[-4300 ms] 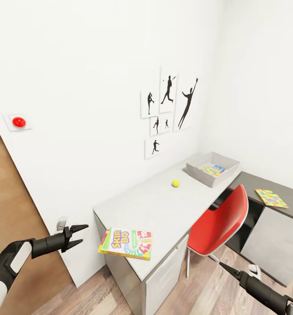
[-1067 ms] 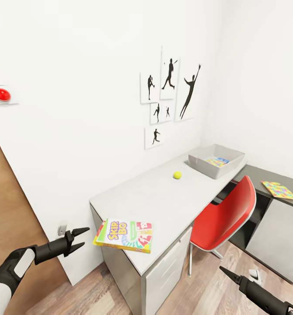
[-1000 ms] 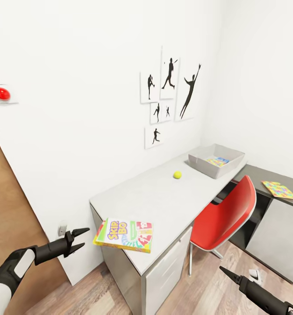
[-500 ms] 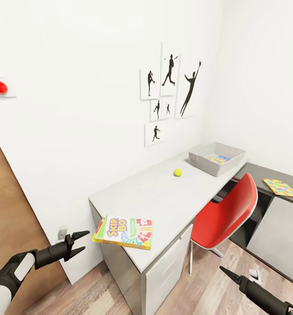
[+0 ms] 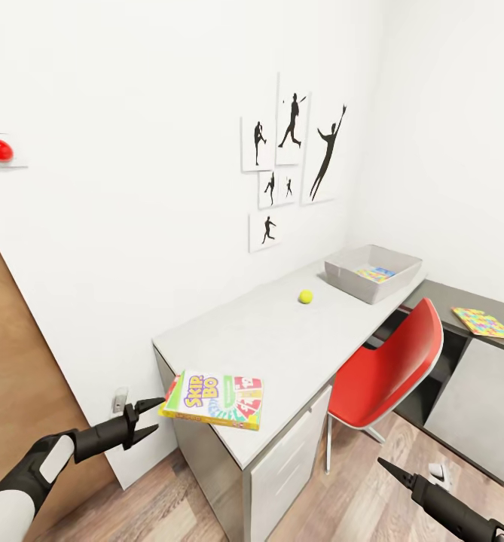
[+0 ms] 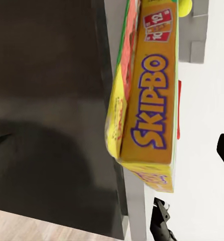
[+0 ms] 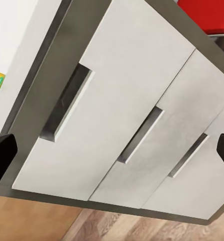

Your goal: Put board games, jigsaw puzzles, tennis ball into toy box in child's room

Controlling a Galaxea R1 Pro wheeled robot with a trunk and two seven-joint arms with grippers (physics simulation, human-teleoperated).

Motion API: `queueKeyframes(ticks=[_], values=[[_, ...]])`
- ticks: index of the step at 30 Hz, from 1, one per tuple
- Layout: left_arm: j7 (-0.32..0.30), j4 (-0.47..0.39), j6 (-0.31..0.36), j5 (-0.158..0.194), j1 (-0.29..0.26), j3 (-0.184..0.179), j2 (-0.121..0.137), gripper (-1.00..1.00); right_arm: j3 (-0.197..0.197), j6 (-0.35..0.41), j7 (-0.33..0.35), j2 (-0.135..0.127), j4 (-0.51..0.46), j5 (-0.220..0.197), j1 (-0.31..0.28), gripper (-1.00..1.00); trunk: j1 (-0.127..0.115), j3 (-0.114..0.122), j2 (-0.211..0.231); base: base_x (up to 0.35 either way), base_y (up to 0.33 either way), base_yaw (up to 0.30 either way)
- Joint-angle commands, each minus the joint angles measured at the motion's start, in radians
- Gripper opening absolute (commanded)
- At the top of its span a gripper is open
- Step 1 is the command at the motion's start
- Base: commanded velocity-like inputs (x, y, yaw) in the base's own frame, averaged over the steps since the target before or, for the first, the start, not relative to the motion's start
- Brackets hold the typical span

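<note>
The yellow-white-green SKIP BO board game lies on the near left corner of the light grey table, overhanging its edge. My left gripper is open, with its fingertips just short of the box's left edge. In the left wrist view the board game lies ahead between the spread fingers. The tennis ball sits further along the table, before the toy box, which holds colourful flat items. One jigsaw puzzle lies on the lower dark desk. My right gripper is open, low before the drawer fronts.
A red chair is tucked under the table between the drawers and the dark desk. A brown door stands at the left. Wood-plank floor lies in front of the table. Silhouette pictures hang on the wall.
My left gripper has moved right and slightly lower, up to the SKIP BO box's left edge. Earlier the view dipped and shifted a little. The right arm has not moved.
</note>
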Motion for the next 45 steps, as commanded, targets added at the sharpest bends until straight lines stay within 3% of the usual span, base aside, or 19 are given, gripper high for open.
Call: queueKeyframes(ticks=[1,45], values=[[-0.003,0.000,0.004,-0.001,-0.001,0.002,-0.001,1.00,0.006,0.009,0.002,-0.001,0.000,-0.011,-0.001,1.00,0.000,-0.001,-0.001,0.000,0.000,0.000],[-0.003,-0.004,0.004,-0.002,-0.001,0.000,-0.003,1.00,0.006,0.008,0.000,-0.001,0.000,-0.011,-0.001,1.00,0.000,-0.001,-0.001,0.016,-0.018,0.000]])
